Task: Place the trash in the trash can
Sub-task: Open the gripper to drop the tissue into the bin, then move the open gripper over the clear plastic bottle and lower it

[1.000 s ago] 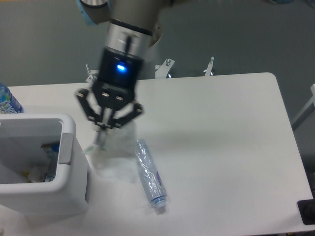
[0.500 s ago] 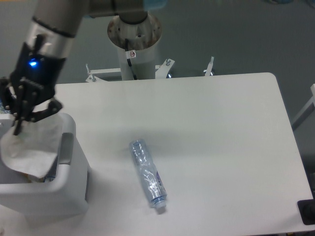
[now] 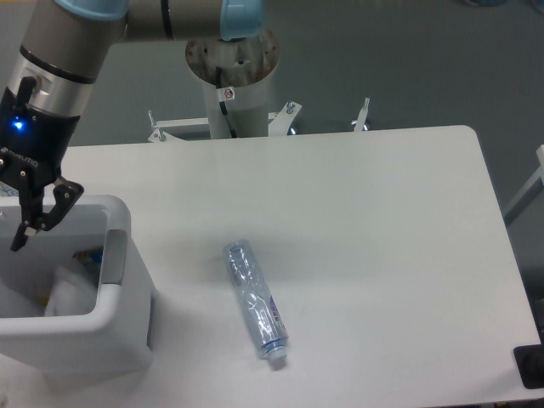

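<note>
Tool: my tool hangs over the far left rim of the trash can, its dark fingers pointing down toward the opening. They grip nothing and look released, though the left side of the tool is cut off by the frame edge. A blue light glows on the black body above them.

Arm: my grey arm slants up and right from the tool toward the base column standing behind the tabletop.

Trash can: the white trash can sits at the near left corner of the tabletop, rounded at its corners, with a grey flap lying along its right rim.

Napkin: the crumpled white napkin lies inside the trash can, a pale rumpled mass against the right inner wall, just below the flap. A few small coloured scraps show beside it; I cannot tell what they are.

Crushed bottle: the clear crushed bottle lies flat on the tabletop, well apart from the trash can to its right. It runs diagonally, cap end toward the near edge, its body dented and wrinkled, with a small dark mark near the lower half.

Tabletop: the white tabletop stretches right of the bottle, rounded at its far right corner.
</note>
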`<state>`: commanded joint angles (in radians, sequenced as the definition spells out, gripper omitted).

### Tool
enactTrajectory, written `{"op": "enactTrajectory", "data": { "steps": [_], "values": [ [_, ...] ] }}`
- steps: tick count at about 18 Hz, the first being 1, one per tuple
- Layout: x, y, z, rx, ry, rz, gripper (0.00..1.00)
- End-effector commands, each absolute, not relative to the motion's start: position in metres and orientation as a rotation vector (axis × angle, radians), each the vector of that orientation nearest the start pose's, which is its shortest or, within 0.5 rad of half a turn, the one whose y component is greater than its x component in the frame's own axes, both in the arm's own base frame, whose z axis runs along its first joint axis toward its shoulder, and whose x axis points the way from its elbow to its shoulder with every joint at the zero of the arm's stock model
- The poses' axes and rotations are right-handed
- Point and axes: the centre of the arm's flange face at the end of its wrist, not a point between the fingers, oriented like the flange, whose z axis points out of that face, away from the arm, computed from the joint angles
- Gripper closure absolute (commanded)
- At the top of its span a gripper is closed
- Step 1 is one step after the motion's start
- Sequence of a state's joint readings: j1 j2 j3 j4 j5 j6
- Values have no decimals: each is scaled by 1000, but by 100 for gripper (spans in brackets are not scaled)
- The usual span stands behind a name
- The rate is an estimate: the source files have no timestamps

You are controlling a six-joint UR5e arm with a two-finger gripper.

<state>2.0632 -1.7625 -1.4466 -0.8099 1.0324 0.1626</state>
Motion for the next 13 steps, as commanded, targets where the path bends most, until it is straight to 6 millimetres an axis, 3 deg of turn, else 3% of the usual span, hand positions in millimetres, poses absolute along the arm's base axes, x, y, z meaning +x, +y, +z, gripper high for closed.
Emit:
{"op": "enactTrajectory", "data": {
  "steps": [2, 5, 9, 13],
  "values": [
    [-145, 618, 558, -2295, -183, -307, 7],
    [-204, 616, 541, -2302, -300, -276, 2],
    [-277, 608, 500, -2367, -510, -142, 0],
    [-328, 598, 460, -2421, -688, -47, 0]
  ]
}}
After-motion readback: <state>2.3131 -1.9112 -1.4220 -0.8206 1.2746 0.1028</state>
